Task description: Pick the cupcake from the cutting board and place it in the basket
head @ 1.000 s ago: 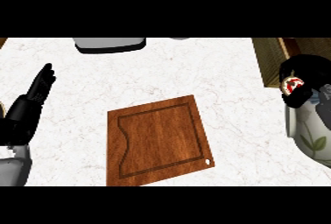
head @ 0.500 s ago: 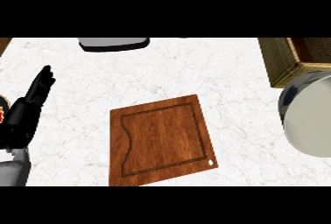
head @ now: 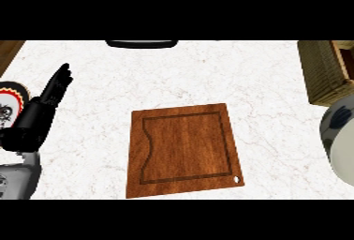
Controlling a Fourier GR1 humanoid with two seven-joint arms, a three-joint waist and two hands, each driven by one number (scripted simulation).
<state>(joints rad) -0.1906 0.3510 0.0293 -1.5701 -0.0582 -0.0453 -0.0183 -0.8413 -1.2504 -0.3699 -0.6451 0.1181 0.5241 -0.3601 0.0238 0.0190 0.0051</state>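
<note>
On the white marbled counter (head: 207, 70), near the middle of the head view, lay the wooden cutting board (head: 185, 150), flat, with a grooved border and a small hole at its lower right corner. Its top was bare wood; no cupcake showed on it, and the cupcake was not visible anywhere in the view, so its position could not be told.

The left hand (head: 43, 108) showed at the view's left edge, well apart from the board. Its black fingers were straight and held together, pointing up toward the far side of the counter; released, grasping nothing. The grey forearm below it ran down to the lower left corner. Just beside that hand, at the extreme left edge, part of a round white thing with red and dark markings (head: 10, 108) was visible; what it was could not be made out.

At the upper right stood the woven basket (head: 325, 70), cut off by the view's edge, its interior mostly out of sight. Below it, at the right edge, a large pale grey rounded form (head: 340, 140) with dark patches filled the border. The right hand itself did not show, so its fingers could not be judged.

A dark, flat object (head: 142, 43) sat at the counter's far edge, only partly in view.
</note>
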